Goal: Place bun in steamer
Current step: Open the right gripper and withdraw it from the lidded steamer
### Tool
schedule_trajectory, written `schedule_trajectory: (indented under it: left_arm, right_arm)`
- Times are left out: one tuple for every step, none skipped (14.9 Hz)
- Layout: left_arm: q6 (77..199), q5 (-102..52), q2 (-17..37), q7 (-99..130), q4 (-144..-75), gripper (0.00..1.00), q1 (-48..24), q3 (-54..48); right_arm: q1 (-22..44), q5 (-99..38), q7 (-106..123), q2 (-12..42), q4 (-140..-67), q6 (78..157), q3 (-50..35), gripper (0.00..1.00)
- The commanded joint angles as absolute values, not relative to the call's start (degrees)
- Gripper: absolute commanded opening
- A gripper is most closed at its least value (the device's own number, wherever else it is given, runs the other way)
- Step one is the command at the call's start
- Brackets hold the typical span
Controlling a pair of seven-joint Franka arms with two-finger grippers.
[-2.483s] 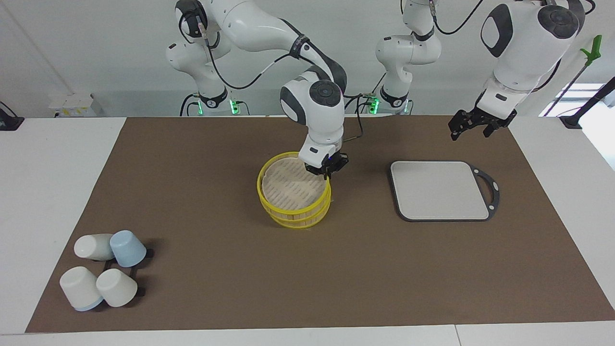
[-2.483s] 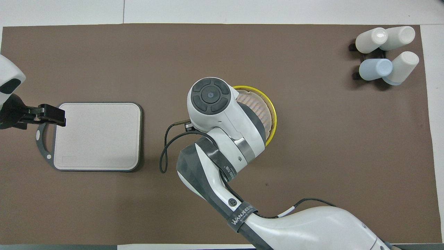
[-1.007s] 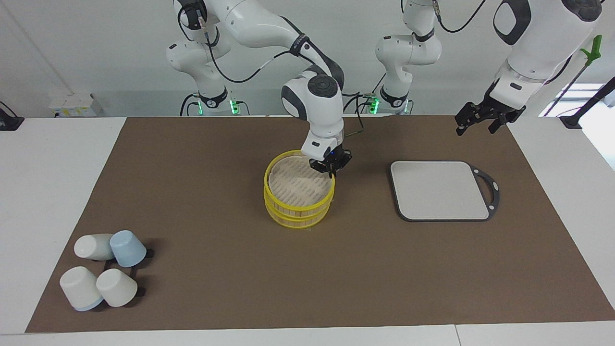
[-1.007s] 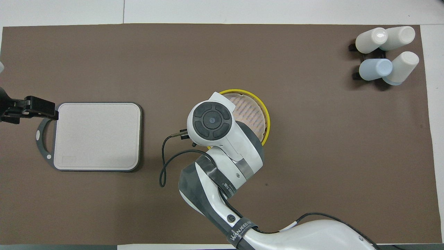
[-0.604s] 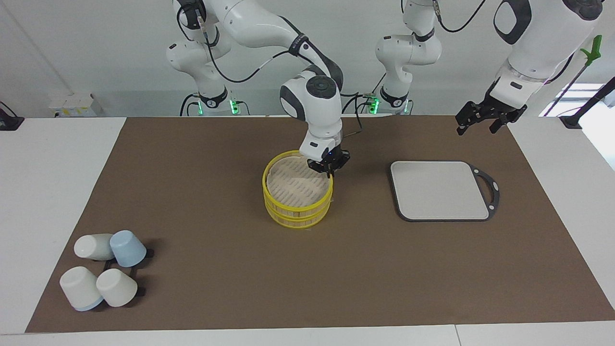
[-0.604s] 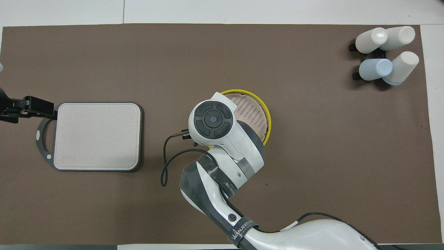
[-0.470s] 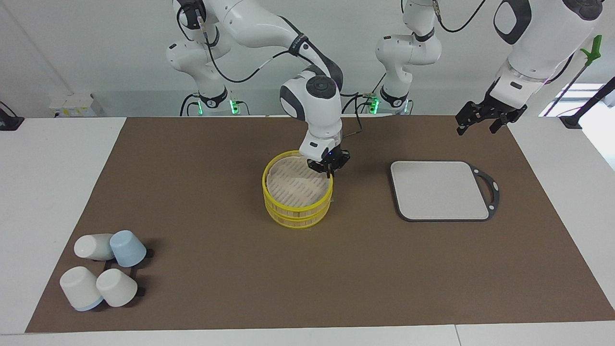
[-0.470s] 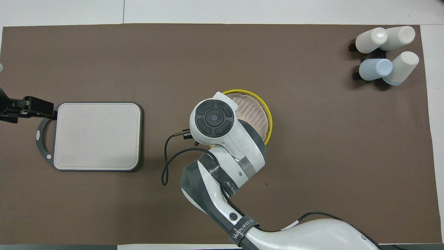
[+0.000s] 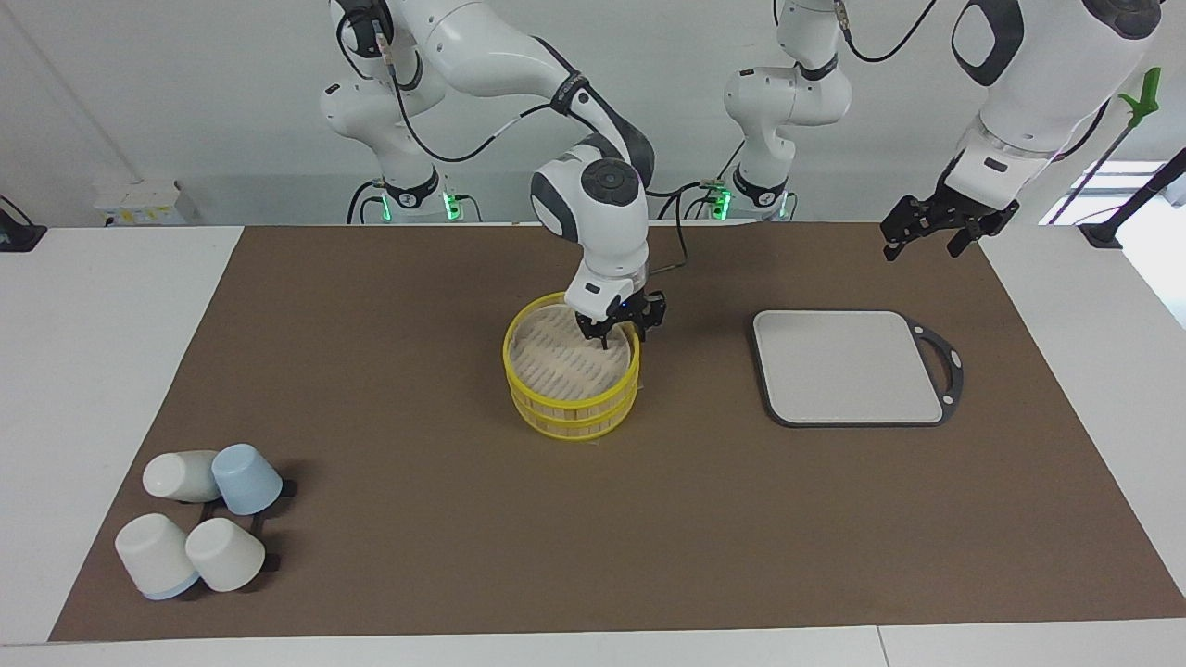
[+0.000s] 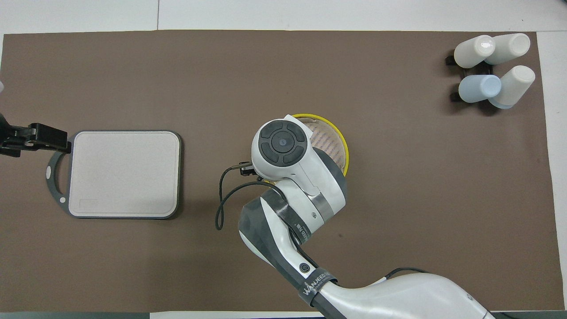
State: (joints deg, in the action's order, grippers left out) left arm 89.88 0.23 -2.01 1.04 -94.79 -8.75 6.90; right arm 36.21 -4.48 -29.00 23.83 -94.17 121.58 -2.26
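Note:
The steamer stands at the middle of the mat, two tiers with yellow rims stacked straight and a pale slatted top. In the overhead view only part of the steamer shows past my right arm. My right gripper is open over the steamer's rim on the side nearer the robots, with one finger above the slatted top; it is hidden under the wrist in the overhead view. My left gripper is open and empty, waiting in the air at the left arm's end. No bun shows in either view.
A grey rectangular board with a ring handle lies toward the left arm's end; it also shows in the overhead view. Several white and pale-blue cups lie on a black rack at the right arm's end, farthest from the robots.
The right gripper, earlier shut on the steamer's rim with the top tier shifted off the lower one, has opened and moved in over the top. The tiers now stand straight. The left gripper barely moved.

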Motion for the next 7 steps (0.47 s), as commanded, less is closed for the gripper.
schedule_trajectory:
  left_arm:
    - [88.77, 1.41, -1.58, 0.35, -93.34, 1.0, -9.41, 7.38]
    - [88.86, 1.41, -1.58, 0.35, -93.43, 1.0, -9.4, 7.38]
    - [89.03, 1.41, -1.67, 0.44, -93.51, 1.0, -9.4, 7.47]
    - [89.12, 1.41, -1.67, 0.53, -93.52, 1.0, -9.4, 7.38]
    - [89.21, 1.41, -1.67, 0.61, -93.52, 1.0, -9.32, 7.38]
    - [89.21, 1.41, -1.67, 0.62, -93.52, 1.0, -9.32, 7.38]
    - [89.3, 1.32, -1.67, 0.7, -93.6, 1.0, -9.4, 7.38]
  right_arm:
    - [34.99, -4.31, -30.06, 22.76, -91.51, 118.84, -2.46, 1.0]
    - [34.11, -4.22, -30.06, 22.76, -89.93, 117.7, -2.46, 1.0]
    - [33.32, -3.87, -30.06, 22.5, -88.43, 116.9, -2.46, 1.0]
    - [32.44, -3.35, -29.88, 21.8, -87.37, 115.94, -2.37, 1.0]
    - [30.78, -3.34, -29.62, 20.23, -87.19, 114.62, -1.76, 1.0]
    - [28.5, -3.34, -28.49, 18.13, -87.19, 112.87, -1.15, 1.0]
    - [25.78, -3.34, -25.87, 16.1, -87.19, 109.2, -1.06, 1.0]
